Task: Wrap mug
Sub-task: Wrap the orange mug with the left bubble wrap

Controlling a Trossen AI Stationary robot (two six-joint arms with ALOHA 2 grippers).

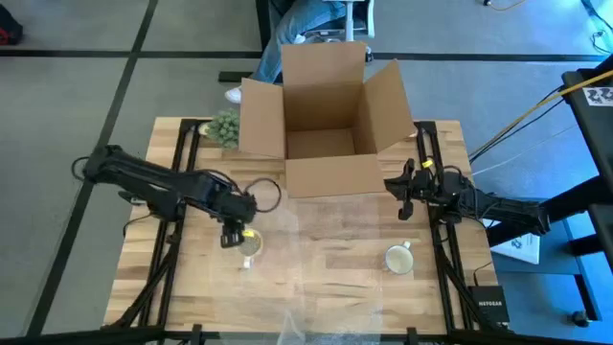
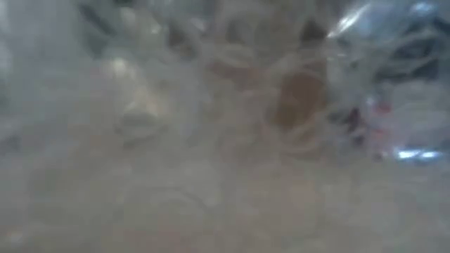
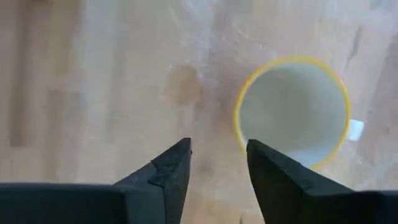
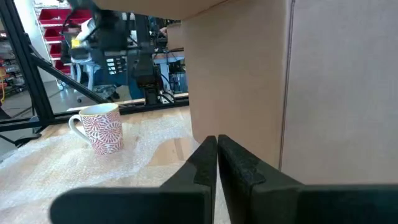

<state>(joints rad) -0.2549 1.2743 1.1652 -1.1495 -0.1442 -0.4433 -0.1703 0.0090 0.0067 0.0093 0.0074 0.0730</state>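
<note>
Wooden slats form the table, with a clear sheet of bubble wrap spread across its middle. The left gripper hangs above a white yellow-rimmed mug on the sheet's left part, fingers slightly parted, holding nothing. A second white mug stands right. The right gripper, fingers pressed together and empty, waits beside an open brown cardboard box on the far side
</note>
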